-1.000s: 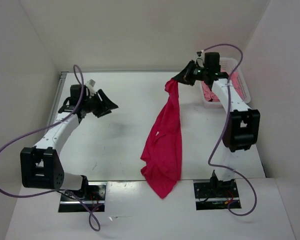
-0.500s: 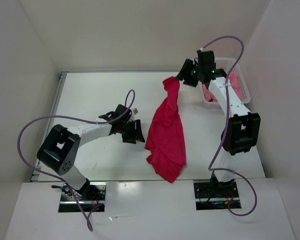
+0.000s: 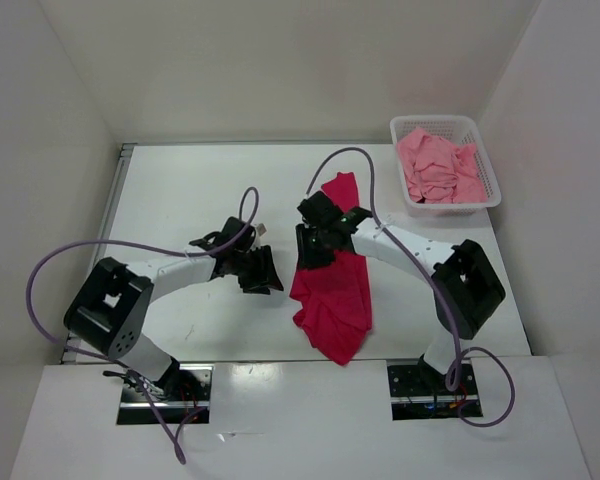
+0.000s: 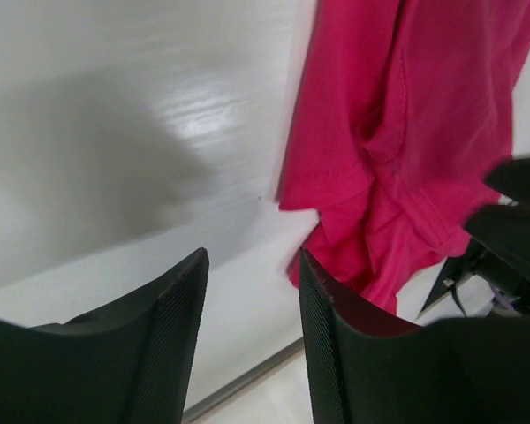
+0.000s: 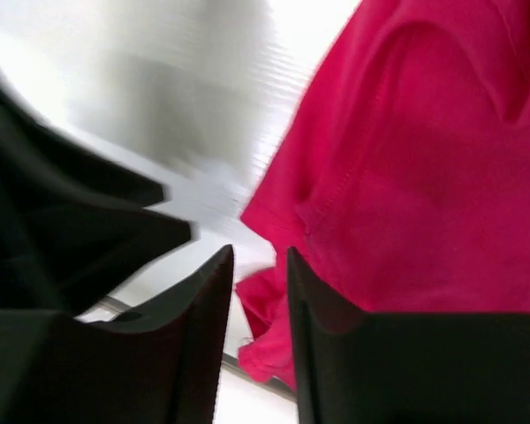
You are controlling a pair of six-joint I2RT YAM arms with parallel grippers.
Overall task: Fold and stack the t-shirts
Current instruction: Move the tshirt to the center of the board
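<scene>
1. Crimson shirt [image 3: 332, 300] lies bunched in a long strip mid-table [image 3: 200, 190]; the pink shirt [image 3: 435, 165] sits in the basket [image 3: 448, 208].
2. Left gripper [image 3: 263, 270]: jaws half apart, empty, just beside the strip's left edge.
3. Right gripper [image 3: 315, 243]: narrow gap, nothing in it, low over the upper half.
4. My take: flatten first. Each gripper pinches one layer at an edge and pulls outward. Don't fold a lump.

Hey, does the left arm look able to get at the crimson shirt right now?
Probably yes: the left gripper sits just beside the crimson shirt, jaws open, with only bare table between them.
</scene>
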